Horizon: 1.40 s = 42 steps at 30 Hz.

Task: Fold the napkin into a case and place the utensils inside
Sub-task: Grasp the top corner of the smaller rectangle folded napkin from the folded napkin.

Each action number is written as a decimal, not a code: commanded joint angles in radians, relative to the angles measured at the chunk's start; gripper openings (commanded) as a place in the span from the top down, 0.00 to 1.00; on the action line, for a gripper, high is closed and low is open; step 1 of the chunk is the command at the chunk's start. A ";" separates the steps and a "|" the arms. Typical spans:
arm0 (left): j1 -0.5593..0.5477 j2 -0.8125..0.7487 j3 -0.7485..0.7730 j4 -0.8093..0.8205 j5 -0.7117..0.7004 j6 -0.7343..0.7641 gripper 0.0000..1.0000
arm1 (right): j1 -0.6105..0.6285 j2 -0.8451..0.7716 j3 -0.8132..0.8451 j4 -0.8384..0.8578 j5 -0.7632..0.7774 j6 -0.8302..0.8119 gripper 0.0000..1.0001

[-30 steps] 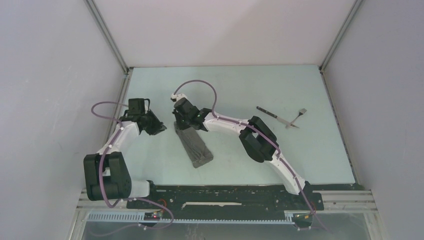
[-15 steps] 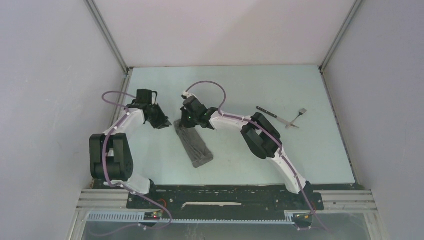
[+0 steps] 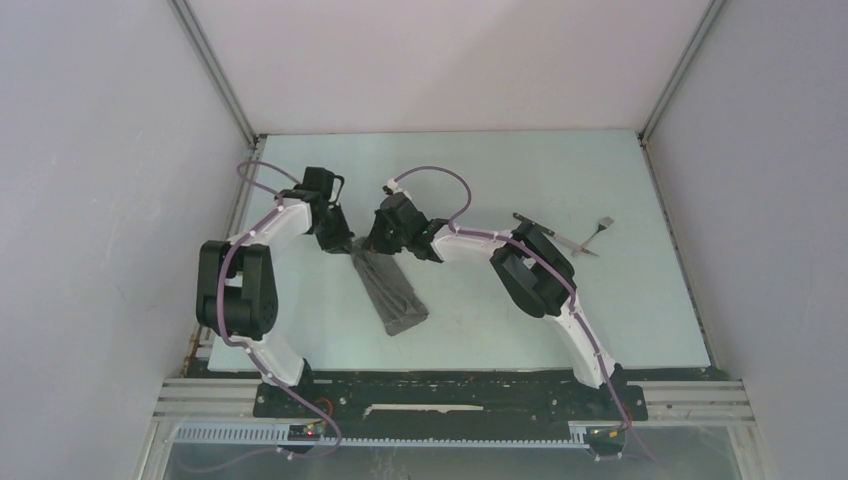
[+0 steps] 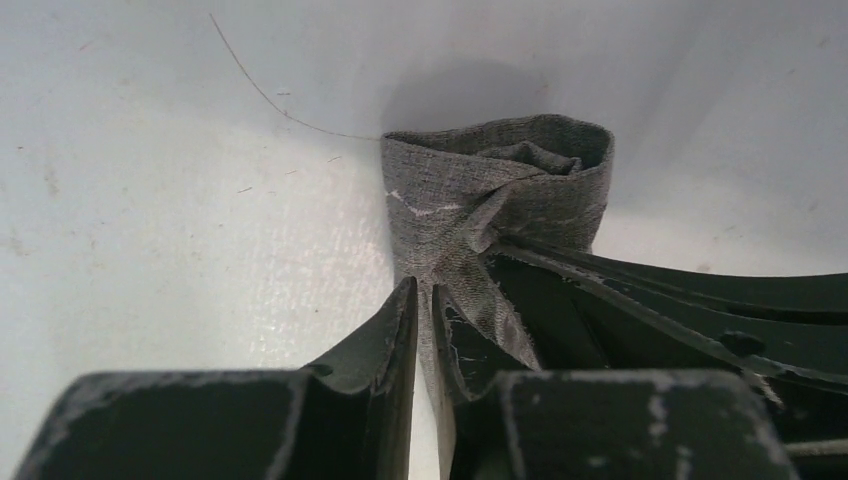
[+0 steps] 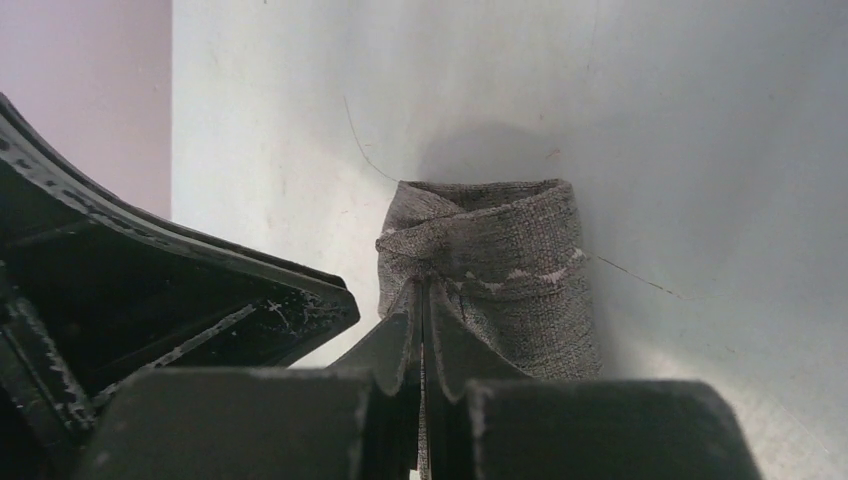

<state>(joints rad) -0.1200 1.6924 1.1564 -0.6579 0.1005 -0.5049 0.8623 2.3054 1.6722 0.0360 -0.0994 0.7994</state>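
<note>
Top external: your table (image 3: 620, 300) is the pale surface, and both arms reach in toward its left-centre. The napkin (image 3: 392, 292) lies there as a narrow folded grey strip, running diagonally from far-left to near-right. You've got both grippers at its far end, the left gripper (image 3: 341, 240) at the left corner and the right gripper (image 3: 379, 243) just beside it on the right.

Left wrist: the cloth end is bunched into a rolled lip. Left gripper fingers (image 4: 385, 330) are nearly together, not yet pinching the cloth. The right gripper's fingers come in from the right, touching the same end.

Right wrist: right gripper fingers (image 5: 395, 345) are pressed together on a puckered fold of the napkin.

The knife (image 3: 562, 238) and fork (image 3: 598, 228) lie on the table well right of the napkin. Their near ends meet; can't tell if they cross or just touch. A loose thread (image 4: 270, 95) trails off the cloth's corner.
</note>
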 commanded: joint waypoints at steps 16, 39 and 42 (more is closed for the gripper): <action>-0.098 0.119 0.168 -0.111 -0.161 0.079 0.76 | -0.009 -0.052 0.005 0.068 0.000 0.080 1.00; -0.117 0.212 0.216 -0.127 -0.200 0.092 0.77 | -0.002 -0.052 -0.007 0.076 0.001 0.090 1.00; -0.116 0.214 0.227 -0.127 -0.204 0.091 0.85 | 0.000 -0.052 -0.011 0.079 0.002 0.094 1.00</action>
<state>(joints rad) -0.2314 1.8984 1.3369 -0.7872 -0.0769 -0.4335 0.8574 2.3051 1.6634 0.0719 -0.1062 0.8764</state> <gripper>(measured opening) 0.194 0.007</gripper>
